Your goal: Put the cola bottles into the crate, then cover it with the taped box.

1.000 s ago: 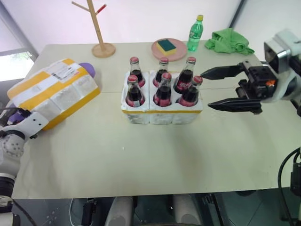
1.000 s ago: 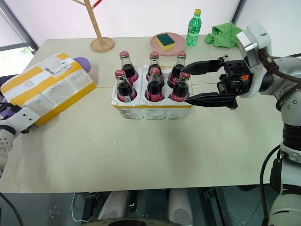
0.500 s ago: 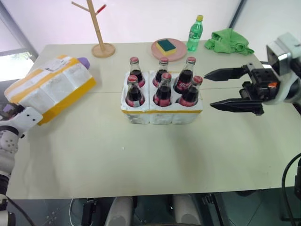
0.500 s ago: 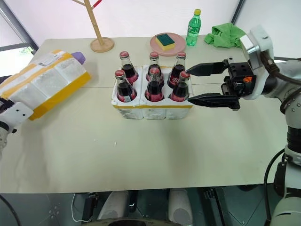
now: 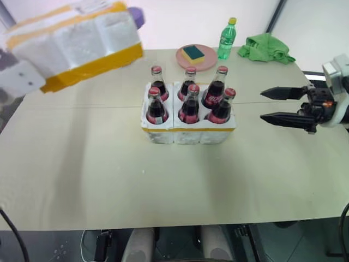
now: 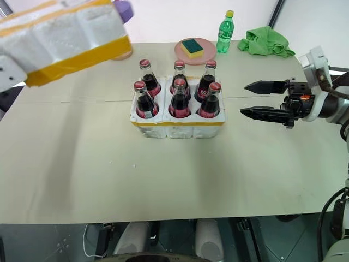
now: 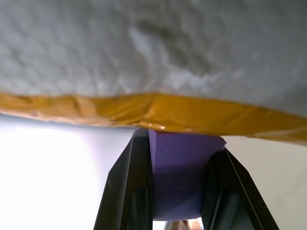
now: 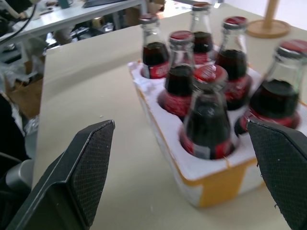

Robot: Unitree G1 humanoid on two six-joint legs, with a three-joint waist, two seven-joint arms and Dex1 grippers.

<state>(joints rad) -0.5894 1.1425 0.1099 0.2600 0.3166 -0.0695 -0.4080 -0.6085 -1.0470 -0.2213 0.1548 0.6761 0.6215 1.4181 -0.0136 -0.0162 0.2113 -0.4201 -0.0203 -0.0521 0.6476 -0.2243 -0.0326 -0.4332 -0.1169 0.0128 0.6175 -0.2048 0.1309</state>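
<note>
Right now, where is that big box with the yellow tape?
The taped box is up off the table at the far left, held by the left hand, left of the crate.

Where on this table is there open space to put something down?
The near half of the table in front of the crate is bare, as is its left side. The far edge is crowded: pink plate, green bottle, green cloth.

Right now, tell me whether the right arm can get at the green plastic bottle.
Probably yes: the open right tool is empty, and the green plastic bottle stands unblocked farther back.
</note>
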